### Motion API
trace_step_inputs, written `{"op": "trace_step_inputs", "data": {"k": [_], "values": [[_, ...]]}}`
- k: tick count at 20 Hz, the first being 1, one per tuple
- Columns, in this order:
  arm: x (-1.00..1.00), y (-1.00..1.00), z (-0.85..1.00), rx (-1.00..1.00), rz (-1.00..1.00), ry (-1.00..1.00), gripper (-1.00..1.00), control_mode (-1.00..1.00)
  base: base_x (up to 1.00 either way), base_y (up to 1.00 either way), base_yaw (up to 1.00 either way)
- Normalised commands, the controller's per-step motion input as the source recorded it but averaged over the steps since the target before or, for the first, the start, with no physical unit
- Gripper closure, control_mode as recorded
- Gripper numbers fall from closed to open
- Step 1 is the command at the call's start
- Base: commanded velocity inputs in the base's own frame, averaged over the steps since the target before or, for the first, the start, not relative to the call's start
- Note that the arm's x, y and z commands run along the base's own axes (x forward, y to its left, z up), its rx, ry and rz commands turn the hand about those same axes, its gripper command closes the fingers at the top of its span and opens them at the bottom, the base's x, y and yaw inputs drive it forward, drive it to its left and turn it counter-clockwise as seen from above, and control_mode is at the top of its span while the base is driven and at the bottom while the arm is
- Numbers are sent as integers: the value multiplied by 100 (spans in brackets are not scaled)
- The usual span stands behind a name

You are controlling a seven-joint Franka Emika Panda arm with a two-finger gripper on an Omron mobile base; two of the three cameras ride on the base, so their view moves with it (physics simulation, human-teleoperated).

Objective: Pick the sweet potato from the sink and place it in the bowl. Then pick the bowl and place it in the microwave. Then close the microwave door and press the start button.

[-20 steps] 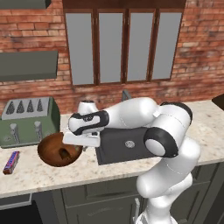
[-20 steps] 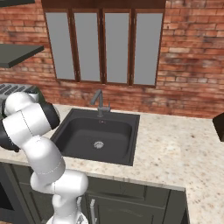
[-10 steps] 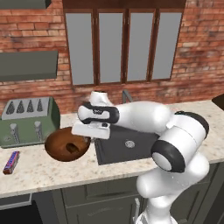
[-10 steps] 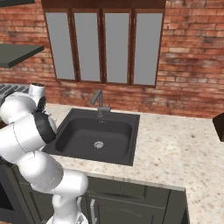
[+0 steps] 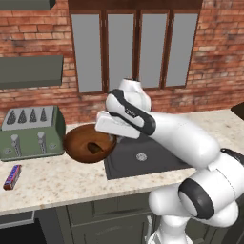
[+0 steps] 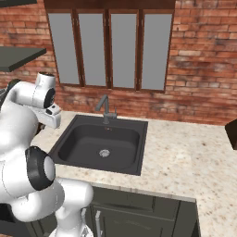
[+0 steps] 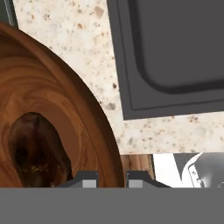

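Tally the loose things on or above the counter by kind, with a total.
Bowl: 1
Sweet potato, lying in the bowl: 1
Toaster: 1
Candy bar: 1
Total: 4

Speckled counter [image 5: 57, 178]: toaster [image 5: 31, 133], candy bar [image 5: 12, 177], inset sink [image 6: 99, 148].

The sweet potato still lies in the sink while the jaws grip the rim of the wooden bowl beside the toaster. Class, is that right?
Not quite: the sweet potato lies inside the bowl, as the hand view shows. The sink holds nothing but its drain. The rest stands: the jaws grip the bowl's rim beside the toaster.
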Motion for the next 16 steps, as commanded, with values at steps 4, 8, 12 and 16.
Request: {"op": "trace_step_inputs", "data": {"k": [4,8,12,16], "values": [[-33,-61,94,-1,-2,-2,100,-100,0,0,0],[-37,-68,87,-4,-12,-2,100,-100,0,0,0],[-42,-64,70,-1,-25,-2,100,-100,0,0,0],[-25,-27,53,-1,-36,-12,100,-100,0,0,0]]}}
